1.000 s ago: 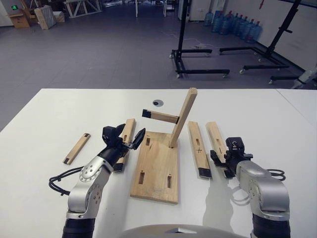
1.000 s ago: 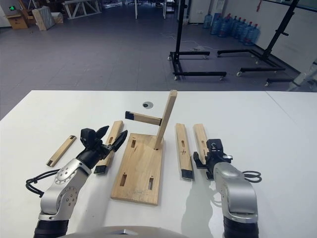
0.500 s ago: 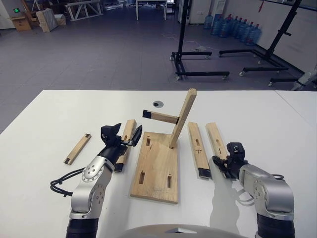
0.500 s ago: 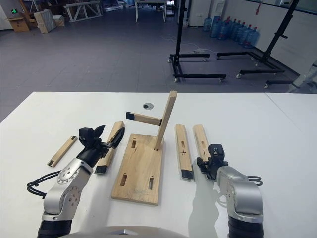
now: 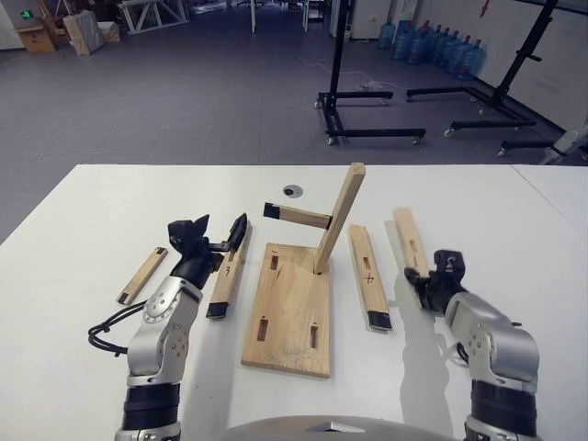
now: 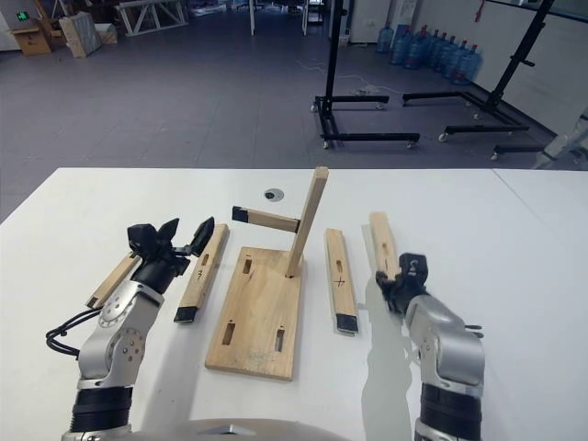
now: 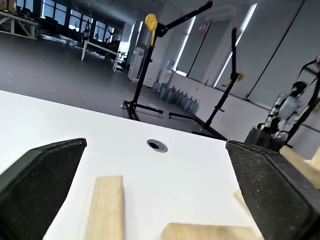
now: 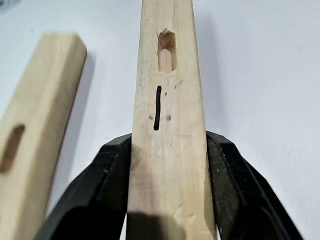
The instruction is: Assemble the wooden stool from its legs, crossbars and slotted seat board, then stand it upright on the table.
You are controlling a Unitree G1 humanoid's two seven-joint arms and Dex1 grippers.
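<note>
The slotted seat board (image 5: 285, 312) lies flat on the white table. One leg (image 5: 339, 217) stands tilted in a far slot, with a crossbar (image 5: 298, 216) sticking out to its left. My left gripper (image 5: 219, 230) is open above the far end of a leg (image 5: 226, 272) lying left of the board; in the left wrist view its fingers (image 7: 41, 179) are spread wide. My right gripper (image 5: 426, 283) is shut on the rightmost leg (image 8: 167, 95), black fingers (image 8: 106, 176) clamping both sides. Another leg (image 5: 367, 274) lies between that one and the board.
A short crossbar (image 5: 142, 274) lies at the left of the table. A round hole (image 5: 293, 191) sits in the tabletop behind the parts. A black cable (image 5: 108, 333) loops beside my left arm. Black metal stands (image 5: 367, 101) are on the floor beyond the table.
My right gripper has carried the rightmost leg farther from me, its near end off the table. My left gripper has shifted left and away, toward the left leg's far end.
</note>
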